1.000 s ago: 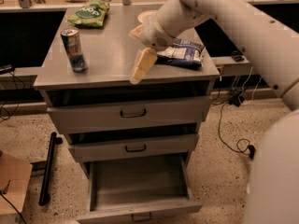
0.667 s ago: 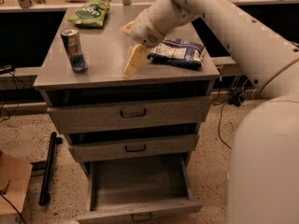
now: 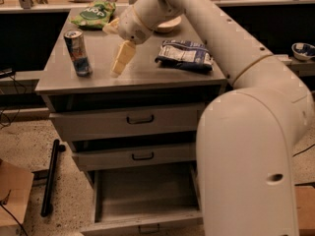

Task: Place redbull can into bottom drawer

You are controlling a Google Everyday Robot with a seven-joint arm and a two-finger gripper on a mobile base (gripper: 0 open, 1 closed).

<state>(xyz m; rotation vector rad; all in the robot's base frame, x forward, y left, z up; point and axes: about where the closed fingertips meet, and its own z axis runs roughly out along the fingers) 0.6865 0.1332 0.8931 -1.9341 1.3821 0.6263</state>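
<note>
Redbull can (image 3: 78, 53) stands upright near the end effector (image 3: 121, 59), apart

camera view: one, high, in front of drawer cabinet (image 3: 147, 75), tilted down | near; arm (image 3: 246, 132) fills right foreground | gripper (image 3: 121, 59) over cabinet top centre

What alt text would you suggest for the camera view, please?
The robot's gripper hangs over the grey cabinet top, beside the upright redbull can and apart from it. Below, the bottom drawer stands open.
</note>
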